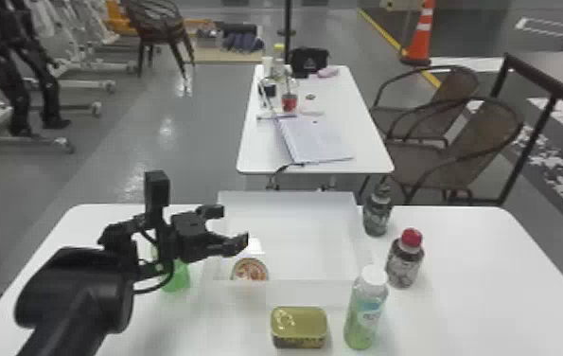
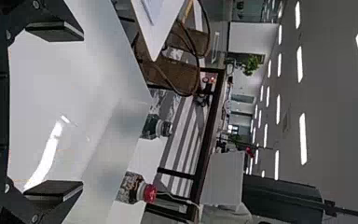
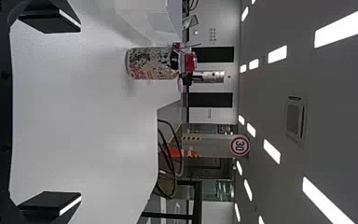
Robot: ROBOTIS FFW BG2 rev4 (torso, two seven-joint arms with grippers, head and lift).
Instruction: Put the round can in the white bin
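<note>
Head view: the left gripper [image 1: 236, 226] hangs over the white bin's [image 1: 289, 198] left edge, its fingers spread with nothing between them. Inside the bin, at its near left corner, sits the round can [image 1: 250, 270]. The bin stands by the table's [image 1: 474, 265] far edge. In the right wrist view the right gripper [image 3: 80, 112] is spread wide and empty over the table

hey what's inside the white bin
The round can sits inside the white bin, toward its near left corner. The near wall hides the can's lower part, and the left gripper blocks part of the bin's left side.
</note>
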